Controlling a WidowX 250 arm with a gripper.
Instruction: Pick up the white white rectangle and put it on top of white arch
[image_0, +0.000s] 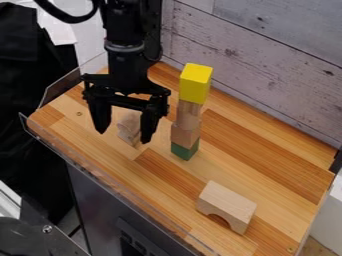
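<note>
Read the view as a clock face with twelve at its top edge: your claw (124, 135) hangs at nine o'clock, just in from the middle, its two fingers spread wide and pointing down at the counter (284, 187). It has hold of nothing. Your pale block (128, 126), a plain wooden piece, lies on the counter and shows between those fingers, its right edge partly covered by the right-hand one in the view. Its full shape is hard to make out, and you can't tell whether either finger touches it.

Your pale arch (227, 204) sits at five o'clock, upright on its feet with its flat top up and the curved cutout facing seven o'clock. Nothing rests on it.

Near the centre, between the claw and the arch, you have a tower. A green block (184, 150) is at the bottom, with a tan cube (185, 135) on it, then a rounded wooden piece (188, 120), a narrower wooden piece (189, 108), and a yellow block (196, 83) at the top, towards one o'clock.

A whitewashed plank wall (267, 62) runs behind the counter from twelve to three o'clock, and dark cloth (27, 95) hangs at ten.
</note>
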